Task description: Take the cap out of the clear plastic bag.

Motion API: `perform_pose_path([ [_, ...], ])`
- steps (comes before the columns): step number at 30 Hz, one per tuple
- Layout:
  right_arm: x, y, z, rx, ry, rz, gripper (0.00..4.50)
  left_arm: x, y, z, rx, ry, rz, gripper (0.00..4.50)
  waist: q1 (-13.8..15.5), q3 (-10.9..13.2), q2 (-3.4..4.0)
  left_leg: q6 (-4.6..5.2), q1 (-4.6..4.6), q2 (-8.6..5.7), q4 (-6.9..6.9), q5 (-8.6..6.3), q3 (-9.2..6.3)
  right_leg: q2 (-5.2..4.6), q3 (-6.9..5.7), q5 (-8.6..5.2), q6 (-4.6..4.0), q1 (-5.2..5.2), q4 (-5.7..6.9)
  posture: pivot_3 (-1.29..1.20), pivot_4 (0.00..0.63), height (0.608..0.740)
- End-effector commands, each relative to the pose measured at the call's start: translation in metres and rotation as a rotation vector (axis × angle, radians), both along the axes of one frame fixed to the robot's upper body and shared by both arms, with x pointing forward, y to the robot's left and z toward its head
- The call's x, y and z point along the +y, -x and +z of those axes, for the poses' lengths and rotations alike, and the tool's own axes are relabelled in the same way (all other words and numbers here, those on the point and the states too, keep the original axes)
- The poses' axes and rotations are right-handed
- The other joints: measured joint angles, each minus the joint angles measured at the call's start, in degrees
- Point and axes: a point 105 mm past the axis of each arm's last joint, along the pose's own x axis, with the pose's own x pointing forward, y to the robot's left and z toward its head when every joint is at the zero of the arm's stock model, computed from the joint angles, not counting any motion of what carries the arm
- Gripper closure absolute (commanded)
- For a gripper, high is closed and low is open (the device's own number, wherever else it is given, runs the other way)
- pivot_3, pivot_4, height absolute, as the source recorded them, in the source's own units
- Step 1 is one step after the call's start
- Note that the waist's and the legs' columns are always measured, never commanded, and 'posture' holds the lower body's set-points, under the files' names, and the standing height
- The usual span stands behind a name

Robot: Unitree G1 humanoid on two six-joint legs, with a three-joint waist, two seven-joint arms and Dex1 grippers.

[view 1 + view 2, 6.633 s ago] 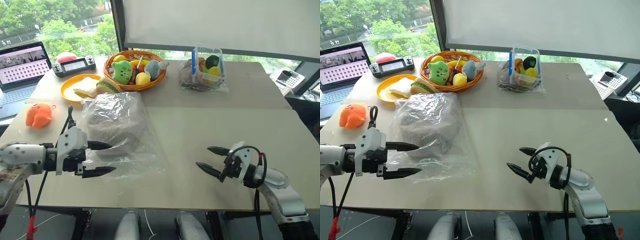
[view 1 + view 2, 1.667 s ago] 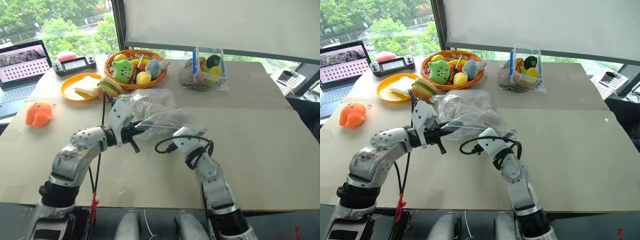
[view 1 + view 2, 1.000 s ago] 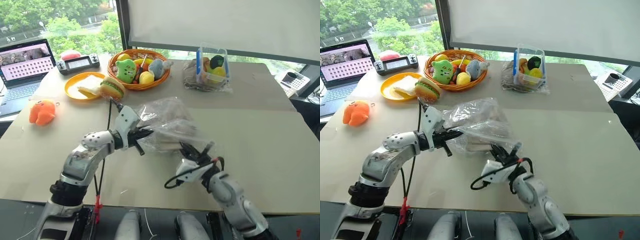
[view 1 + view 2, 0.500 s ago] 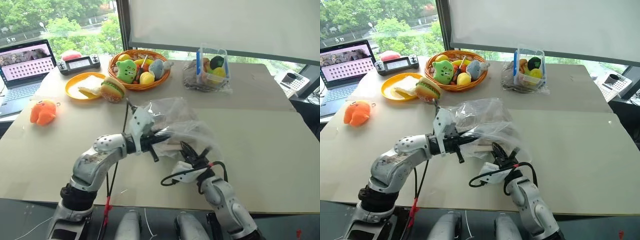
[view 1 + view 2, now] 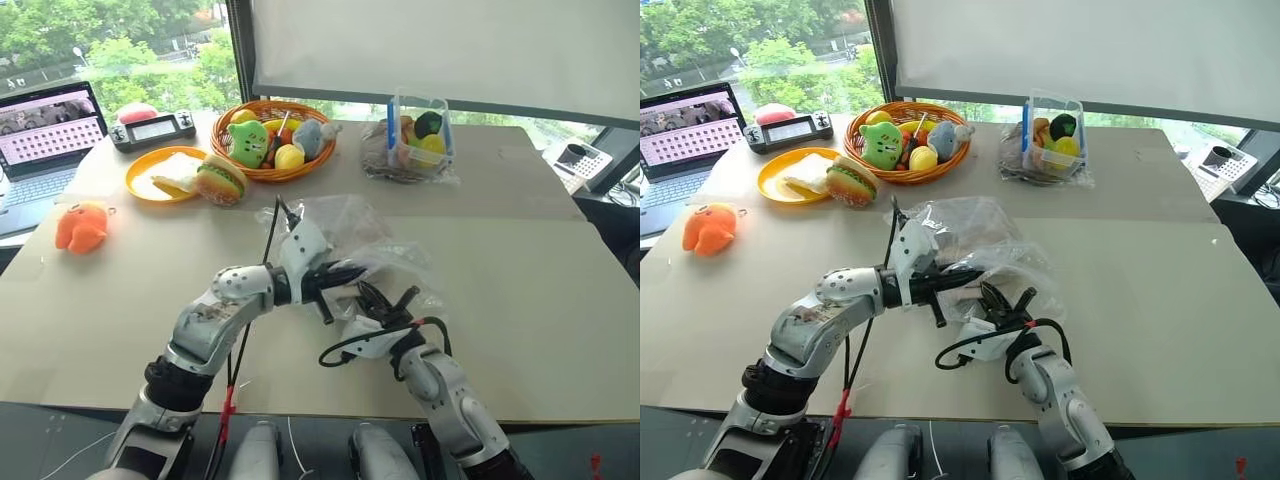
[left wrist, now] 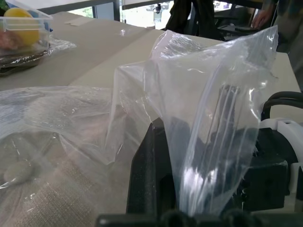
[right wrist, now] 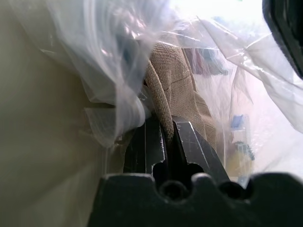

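The clear plastic bag (image 5: pixel 345 222) lies crumpled and partly lifted at the table's middle. The grey-beige cap (image 7: pixel 176 87) is inside it, and its woven fabric shows through the film (image 6: pixel 42 189). My left gripper (image 5: pixel 347 272) reaches in from the left and is shut on a raised fold of the bag (image 6: pixel 203 109). My right gripper (image 5: pixel 378 298) comes from below right, close under the left one, at the bag's mouth. In the right wrist view its fingers (image 7: pixel 152 142) are shut on the cap's edge, with film draped around them.
At the back stand an orange basket (image 5: pixel 240 165) of plush toys, a yellow plate (image 5: pixel 140 185) with a sandwich, a burger toy (image 5: pixel 220 181) and a clear box (image 5: pixel 418 135) of fruit. An orange plush (image 5: pixel 80 226) and a laptop (image 5: pixel 45 130) sit at the left.
Both grippers, open beside the flat bag at first, are now shut at it. Over the last second the left gripper carried its fold of bag to the right; the right gripper held still.
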Motion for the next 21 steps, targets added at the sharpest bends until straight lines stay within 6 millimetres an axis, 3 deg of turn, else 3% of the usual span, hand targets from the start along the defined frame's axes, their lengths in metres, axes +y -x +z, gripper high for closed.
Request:
perform_pose_path([
  [1,-0.002,0.009,0.009,-0.027,-0.002,0.025,4.43,-0.006,-0.001,0.011,-0.049,0.012,-0.004,4.5,0.0,0.0,0.0,0.0,0.0,0.0,0.0,0.0,0.0,0.0,0.0,0.0,0.0,0.0,0.0,0.0,0.15,0.74],
  [9,-0.011,0.041,0.044,-0.164,-0.026,0.021,4.43,-0.004,-0.003,0.004,-0.046,-0.013,-0.004,4.5,0.2,0.0,0.0,0.0,-0.16,-0.01,-0.02,0.0,-0.01,0.0,-0.02,-0.01,0.01,-0.13,-0.01,0.0,0.15,0.74],
  [13,-0.02,0.057,0.07,-0.194,-0.077,-0.016,4.43,-0.002,-0.003,0.001,-0.04,-0.023,0.0,4.5,0.2,0.0,0.0,0.0,-0.16,-0.01,0.01,0.0,-0.01,0.0,-0.02,-0.01,0.02,-0.13,-0.01,0.0,0.15,0.74],
  [15,-0.021,0.059,0.076,-0.178,-0.113,-0.026,4.43,-0.001,-0.004,0.001,-0.039,-0.025,0.002,4.5,0.1,0.0,0.0,0.0,-0.15,0.0,0.01,0.0,-0.01,0.0,-0.01,-0.03,0.05,-0.13,-0.01,0.0,0.15,0.74],
  [21,-0.035,0.052,0.128,-0.226,-0.277,-0.072,4.43,0.0,-0.005,-0.001,-0.03,-0.026,0.008,4.5,0.1,0.0,0.0,0.0,-0.17,0.01,0.03,0.0,-0.01,0.0,-0.02,-0.18,0.31,-0.13,0.0,0.0,0.15,0.74],
])
